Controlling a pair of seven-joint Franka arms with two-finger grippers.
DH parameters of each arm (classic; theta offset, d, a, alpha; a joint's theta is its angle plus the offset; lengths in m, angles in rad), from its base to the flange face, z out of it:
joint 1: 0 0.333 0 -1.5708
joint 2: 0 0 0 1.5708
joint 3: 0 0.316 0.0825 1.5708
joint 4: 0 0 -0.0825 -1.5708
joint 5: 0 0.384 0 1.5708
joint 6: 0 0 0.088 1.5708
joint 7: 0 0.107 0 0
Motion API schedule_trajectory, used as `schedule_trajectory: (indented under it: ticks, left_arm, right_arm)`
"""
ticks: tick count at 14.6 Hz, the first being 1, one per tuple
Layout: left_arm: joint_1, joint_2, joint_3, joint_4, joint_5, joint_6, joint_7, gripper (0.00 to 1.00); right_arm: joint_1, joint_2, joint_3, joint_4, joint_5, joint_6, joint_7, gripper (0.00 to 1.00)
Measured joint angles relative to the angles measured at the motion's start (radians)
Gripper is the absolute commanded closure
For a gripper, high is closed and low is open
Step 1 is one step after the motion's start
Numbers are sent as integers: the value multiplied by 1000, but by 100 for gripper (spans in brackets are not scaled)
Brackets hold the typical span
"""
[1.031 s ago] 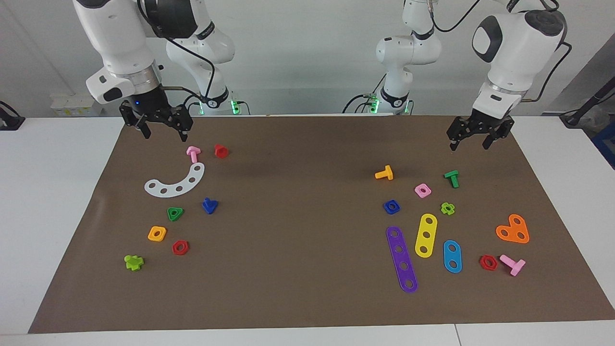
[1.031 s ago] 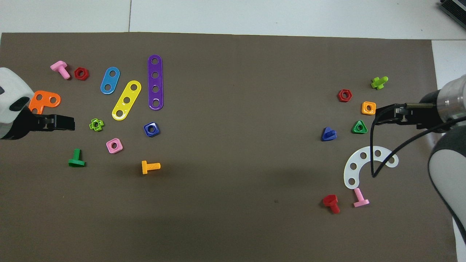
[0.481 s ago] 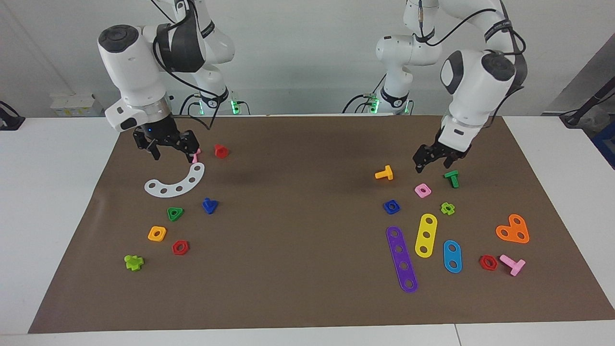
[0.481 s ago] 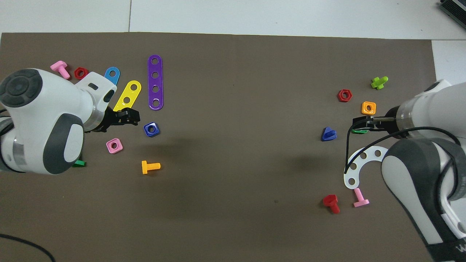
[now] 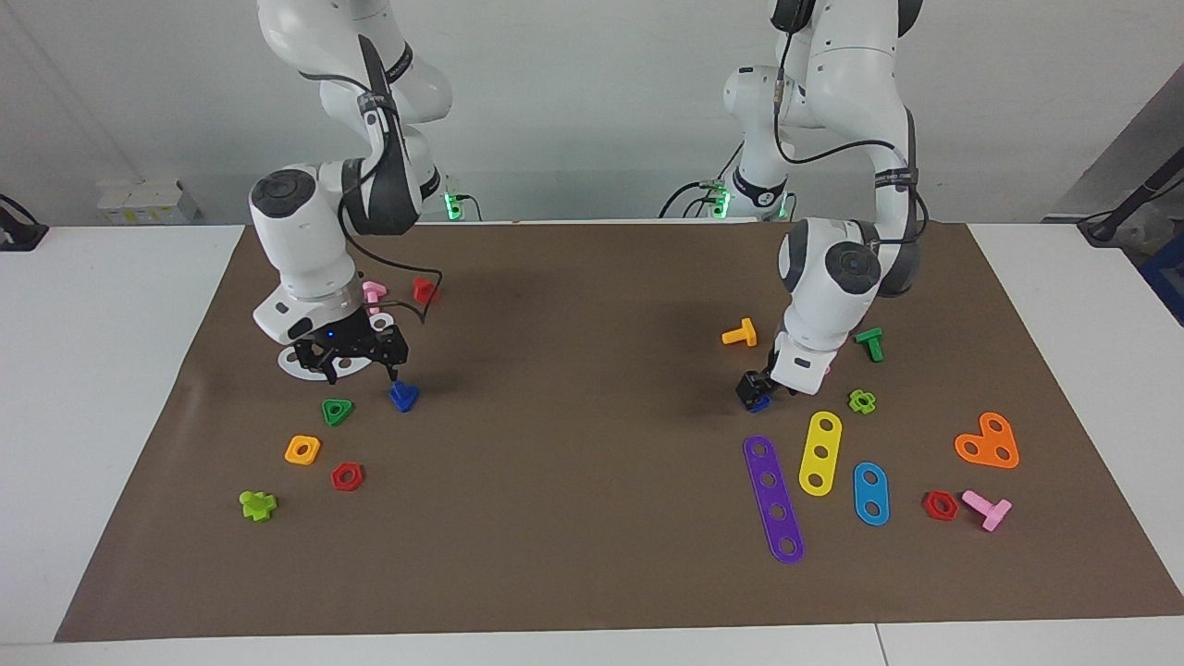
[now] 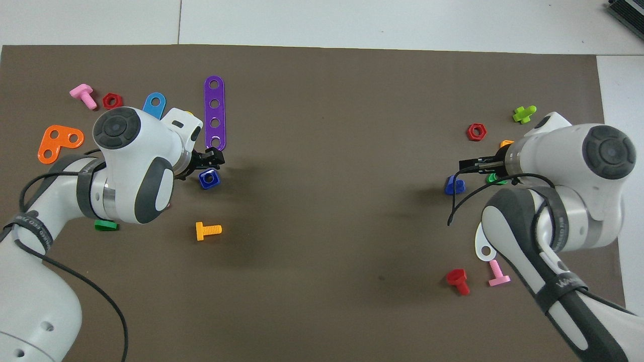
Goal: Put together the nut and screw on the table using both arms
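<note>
Broadly, the table (image 5: 111, 388) is a white top with a big brown mat (image 5: 573, 518) spread almost to its edges, toy pieces lying in two clusters, one toward each arm's end. Both white arms bend down over those clusters. The left arm's gripper (image 5: 757, 392) is low at the nut (image 6: 209, 179), a dark-blue square with rounded corners and a round hole, which lies on the mat toward the left arm's end, just nearer the robots than the purple strip (image 5: 773, 499); its fingers are down around the nut, though whether they have clenched on it cannot be told. The right gripper (image 5: 353, 363) hangs with its fingers spread apart, still well above the screw (image 5: 403, 397), a stubby dark-blue bolt on a triangular head, sitting toward the right arm's end beside the green triangular nut (image 5: 338, 411).
</note>
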Motion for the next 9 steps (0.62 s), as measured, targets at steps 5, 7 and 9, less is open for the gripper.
schedule_trajectory:
  ticks: [5, 7, 9]
  left_arm:
    - [-14, 15, 0, -4, 0, -19, -8, 50]
    - [-19, 15, 0, -4, 0, -32, -9, 93]
    - [-20, 12, 1, -2, 0, -52, -9, 100]
  right_arm:
    - [57, 41, 2, -58, 0, 74, -7, 18]
    - [61, 41, 2, -66, 0, 74, -7, 37]
    - [60, 39, 2, -75, 0, 74, -7, 87]
